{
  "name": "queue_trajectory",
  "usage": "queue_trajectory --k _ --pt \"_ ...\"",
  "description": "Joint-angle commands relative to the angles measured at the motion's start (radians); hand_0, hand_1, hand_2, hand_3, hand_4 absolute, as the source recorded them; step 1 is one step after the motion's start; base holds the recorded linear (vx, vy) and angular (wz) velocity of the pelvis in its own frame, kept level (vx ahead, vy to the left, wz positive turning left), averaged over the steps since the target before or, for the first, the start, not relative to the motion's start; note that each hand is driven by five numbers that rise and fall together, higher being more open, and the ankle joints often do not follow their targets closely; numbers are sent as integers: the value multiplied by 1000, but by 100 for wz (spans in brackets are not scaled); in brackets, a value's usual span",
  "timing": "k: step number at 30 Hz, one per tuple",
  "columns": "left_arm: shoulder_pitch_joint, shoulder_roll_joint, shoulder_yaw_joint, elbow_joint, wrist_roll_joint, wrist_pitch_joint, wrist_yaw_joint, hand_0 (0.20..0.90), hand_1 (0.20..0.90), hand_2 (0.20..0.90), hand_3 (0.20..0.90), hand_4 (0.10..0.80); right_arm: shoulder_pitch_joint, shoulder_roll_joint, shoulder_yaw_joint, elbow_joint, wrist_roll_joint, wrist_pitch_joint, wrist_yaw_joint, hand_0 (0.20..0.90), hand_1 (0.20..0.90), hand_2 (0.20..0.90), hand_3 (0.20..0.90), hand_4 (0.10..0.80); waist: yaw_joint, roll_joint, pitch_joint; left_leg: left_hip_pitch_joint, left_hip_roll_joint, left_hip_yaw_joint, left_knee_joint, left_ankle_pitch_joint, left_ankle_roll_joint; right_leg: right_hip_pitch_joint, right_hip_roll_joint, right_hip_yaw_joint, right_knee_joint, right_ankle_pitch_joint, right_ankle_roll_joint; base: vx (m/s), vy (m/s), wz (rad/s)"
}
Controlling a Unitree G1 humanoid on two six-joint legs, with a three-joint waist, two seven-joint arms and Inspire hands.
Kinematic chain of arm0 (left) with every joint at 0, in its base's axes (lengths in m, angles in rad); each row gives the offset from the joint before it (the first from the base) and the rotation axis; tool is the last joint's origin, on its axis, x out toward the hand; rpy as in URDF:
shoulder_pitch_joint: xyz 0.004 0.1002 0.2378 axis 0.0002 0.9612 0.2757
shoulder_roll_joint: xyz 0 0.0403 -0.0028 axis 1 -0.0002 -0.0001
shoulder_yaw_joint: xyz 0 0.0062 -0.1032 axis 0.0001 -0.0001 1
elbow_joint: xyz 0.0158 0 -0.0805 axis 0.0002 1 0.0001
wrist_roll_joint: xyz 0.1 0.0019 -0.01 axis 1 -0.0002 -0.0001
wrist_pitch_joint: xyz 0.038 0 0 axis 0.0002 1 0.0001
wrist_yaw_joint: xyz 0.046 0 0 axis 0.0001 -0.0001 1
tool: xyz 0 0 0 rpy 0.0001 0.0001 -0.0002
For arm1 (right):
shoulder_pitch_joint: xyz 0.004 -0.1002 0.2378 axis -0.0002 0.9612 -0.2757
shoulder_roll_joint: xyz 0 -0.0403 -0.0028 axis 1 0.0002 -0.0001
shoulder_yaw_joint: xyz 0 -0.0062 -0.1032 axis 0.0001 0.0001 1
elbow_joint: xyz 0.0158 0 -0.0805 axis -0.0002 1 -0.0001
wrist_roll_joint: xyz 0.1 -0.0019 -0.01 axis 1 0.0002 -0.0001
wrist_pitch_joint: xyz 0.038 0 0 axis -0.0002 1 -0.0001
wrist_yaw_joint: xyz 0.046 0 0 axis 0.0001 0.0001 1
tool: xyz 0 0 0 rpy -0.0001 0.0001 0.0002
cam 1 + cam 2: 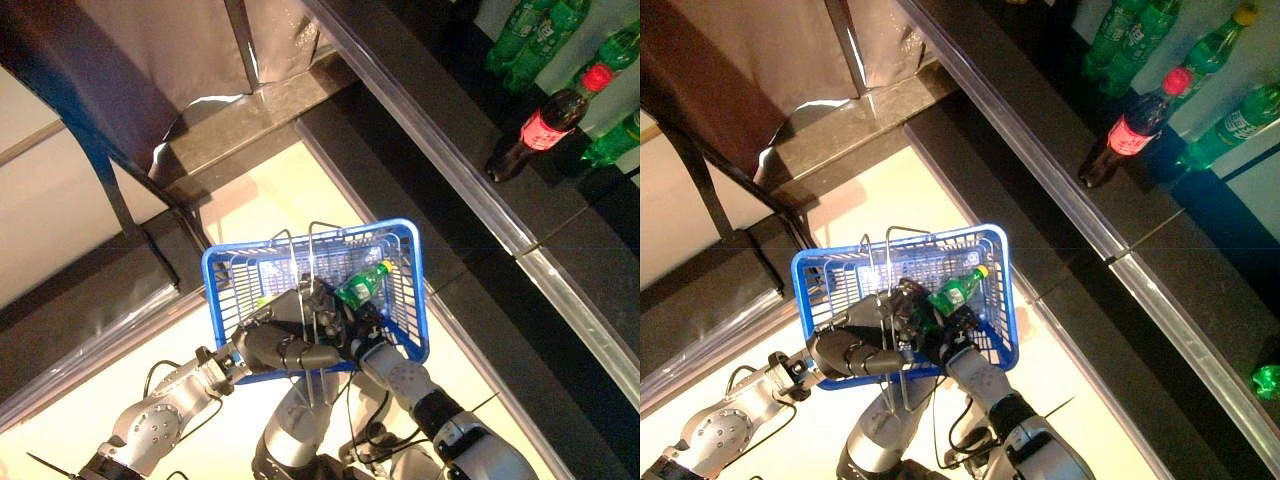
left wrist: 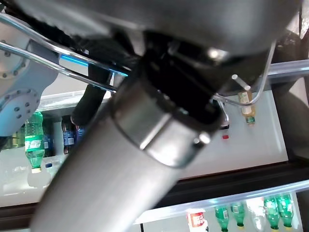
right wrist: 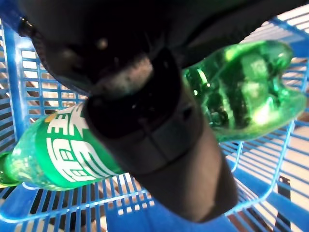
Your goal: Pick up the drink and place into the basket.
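Drink: green plastic bottle (image 1: 362, 285) w/ yellow cap, lay tilted inside the basket, cap end toward right wall.
Right hand (image 1: 362, 325): reached into basket from near side; thumb and fingers curled round the bottle's middle, per right wrist view (image 3: 145, 121). Bottle was over the blue mesh floor; contact w/ floor can't tell.
Basket: blue plastic shopping basket (image 1: 412, 290), held up in front of robot, wire handles (image 1: 300, 245) standing up.
Left hand (image 1: 285, 345): at basket's near rim, dark fingers wrapped round a wire handle (image 2: 251, 92).
Shelf: dark counter (image 1: 480, 200) well apart, upper right; cola bottle (image 1: 540, 130) w/ red cap stood on it, green bottles (image 1: 530, 35) beside and behind it.
Floor: pale tiles (image 1: 270, 200) below basket.
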Motion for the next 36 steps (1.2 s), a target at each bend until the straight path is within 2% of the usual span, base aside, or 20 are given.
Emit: queue_trajectory --k 1,2,3,10,17,19,20,21,22,23,29,36 --pt "-163 -126 69 -497 -218 -108 -310 300 300 300 200 100 -125 26 -41 -43 56 20 99 596 596 596 546 446 -30 87 -70 40 -5 5 94 -125 42 -69 8 -9 -33 234 -45 0 0 0" --pt "-164 -126 68 -496 -220 -107 -310 300 300 300 200 100 -127 24 -47 -35 49 25 103 794 794 794 776 676 -29 87 -70 41 -5 5 93 -125 42 -68 8 -8 -35 235 -45 0 0 0" --pt "-164 -126 68 -497 -221 -106 -309 300 300 300 200 100 -128 22 -49 -31 38 29 104 900 900 900 900 800 -29 86 -70 41 -5 5 93 -125 43 -68 8 -8 -36 235 -45 0 0 0" --pt "-172 -114 65 -508 -237 -106 -288 300 300 300 200 100 -137 3 -62 16 -15 44 121 900 900 900 900 800 -26 80 -64 37 -6 8 98 -129 47 -73 4 -8 -32 239 -41 0 0 0" --pt "-173 -117 63 -512 -232 -112 -283 300 300 300 200 100 -136 1 -71 6 -34 -9 137 900 900 900 900 800 -23 68 -59 34 -3 10 99 -131 49 -76 5 -13 -29 240 -40 3 -5 0" --pt "-198 -122 51 -510 -224 -110 -251 300 300 300 200 100 -138 13 -66 4 -25 -40 151 900 900 900 900 800 -24 59 -58 34 1 12 102 -133 54 -77 5 -10 -20 239 -36 16 -22 1" --pt "-218 -131 36 -512 -211 -111 -222 300 300 300 200 100 -145 21 -60 8 -17 -54 160 900 900 900 900 800 -24 59 -59 27 6 14 97 -107 59 -82 8 -22 -25 262 -48 42 -41 2" --pt "-230 -137 29 -507 -202 -112 -206 300 300 300 200 100 -148 27 -54 7 -12 -60 162 900 900 900 900 800 -27 48 -61 37 8 12 101 -132 55 -75 12 -6 -19 241 -38 47 -45 1" --pt "-245 -143 18 -502 -194 -114 -189 300 300 300 200 100 -153 32 -50 4 -6 -68 164 900 900 900 900 800 -28 43 -62 38 10 13 103 -134 55 -73 15 -4 -20 242 -38 59 -57 4" --pt "-293 -159 -16 -485 -168 -130 -135 300 300 300 200 100 -160 38 -30 -19 2 -85 168 900 900 900 900 800 -38 33 -66 30 20 19 101 -107 58 -75 20 -13 -28 267 -48 -25 -10 4" --pt "-400 -213 -98 -428 -95 -212 -8 300 300 300 200 100 -90 15 67 -219 -54 -150 167 900 900 900 900 800 -97 1 -68 30 40 49 98 -103 57 -89 23 9 -26 271 -46 -16 14 -4" --pt "-457 -276 -151 -377 13 -300 99 300 300 300 200 100 17 -38 131 -439 -209 -126 184 900 900 900 900 800 -169 -20 -67 27 55 84 106 -101 57 -119 24 51 -6 266 -47 -20 49 -13"
